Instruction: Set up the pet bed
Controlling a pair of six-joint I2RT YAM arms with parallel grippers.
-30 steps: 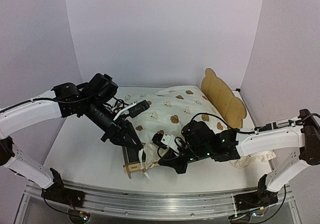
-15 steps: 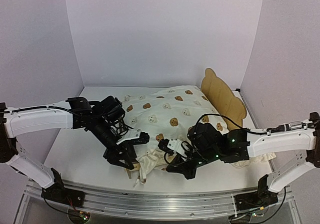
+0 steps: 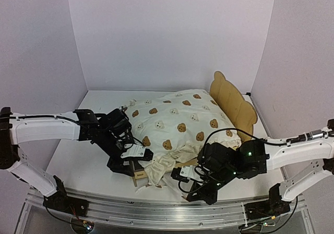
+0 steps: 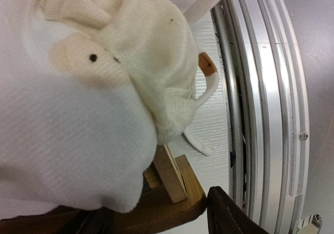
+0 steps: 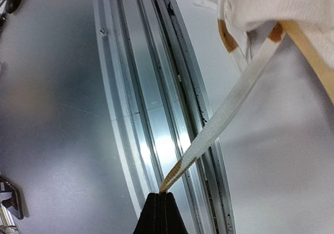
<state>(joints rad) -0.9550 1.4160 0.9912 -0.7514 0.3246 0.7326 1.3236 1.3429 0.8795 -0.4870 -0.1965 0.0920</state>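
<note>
Plywood pet bed (image 3: 233, 101) sits mid-surface on the table (image 3: 78, 153), its bear-eared headboard towards the far right corner, with a ribbed cream bear-print cushion (image 3: 175, 122) heaped over it. The left gripper (image 3: 129, 160) stands at the bed's near left corner, jaws parted around the wood. The right gripper (image 5: 160, 202), by the near edge, pinches the cushion's flat woven tie (image 5: 229, 106).

We see our right pincer (image 5: 161, 205), at six o'clock, pinched on the tip of a cream tie (image 5: 229, 106) stretching toward one o'clock to the cushion (image 5: 297, 4), above the aluminium rail (image 5: 138, 88).
</note>
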